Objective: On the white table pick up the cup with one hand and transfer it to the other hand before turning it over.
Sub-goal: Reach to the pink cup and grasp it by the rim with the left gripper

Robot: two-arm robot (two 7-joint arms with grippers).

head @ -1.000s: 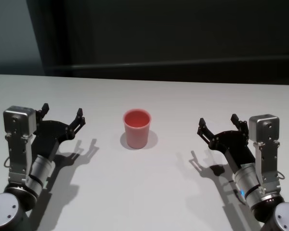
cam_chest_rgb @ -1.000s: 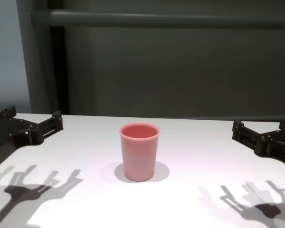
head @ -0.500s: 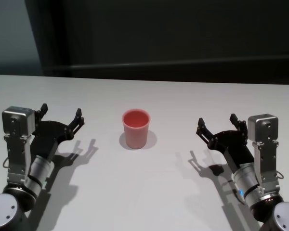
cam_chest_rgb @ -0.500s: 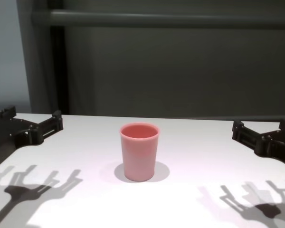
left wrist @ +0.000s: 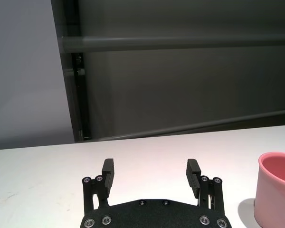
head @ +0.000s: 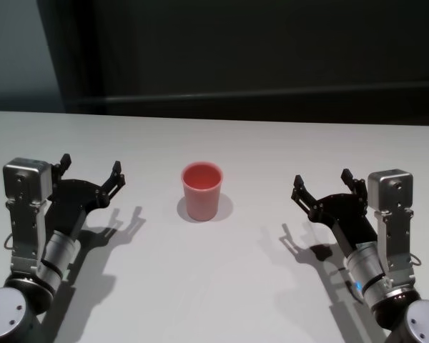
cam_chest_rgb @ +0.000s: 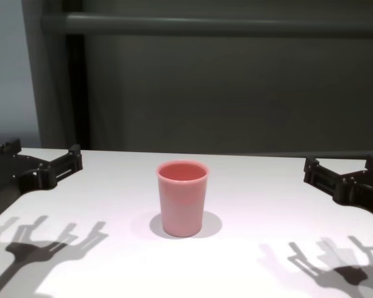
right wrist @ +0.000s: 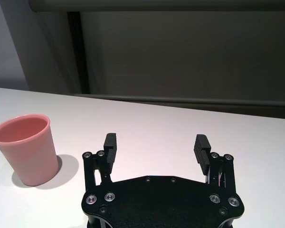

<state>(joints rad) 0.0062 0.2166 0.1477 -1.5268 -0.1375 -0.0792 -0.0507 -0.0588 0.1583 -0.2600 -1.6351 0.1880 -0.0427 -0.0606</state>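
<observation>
The pink cup (head: 201, 190) stands upright, mouth up, in the middle of the white table (head: 222, 286). It also shows in the chest view (cam_chest_rgb: 182, 198), the left wrist view (left wrist: 275, 190) and the right wrist view (right wrist: 25, 148). My left gripper (head: 91, 169) is open and empty, hovering to the cup's left. It shows in its wrist view (left wrist: 151, 171) and the chest view (cam_chest_rgb: 43, 158). My right gripper (head: 322, 183) is open and empty, to the cup's right, and shows in its wrist view (right wrist: 155, 145) and the chest view (cam_chest_rgb: 342, 169).
A dark wall with a horizontal rail (cam_chest_rgb: 211, 25) stands behind the table's far edge (head: 222, 118). The grippers cast shadows (cam_chest_rgb: 43, 239) on the tabletop near the front.
</observation>
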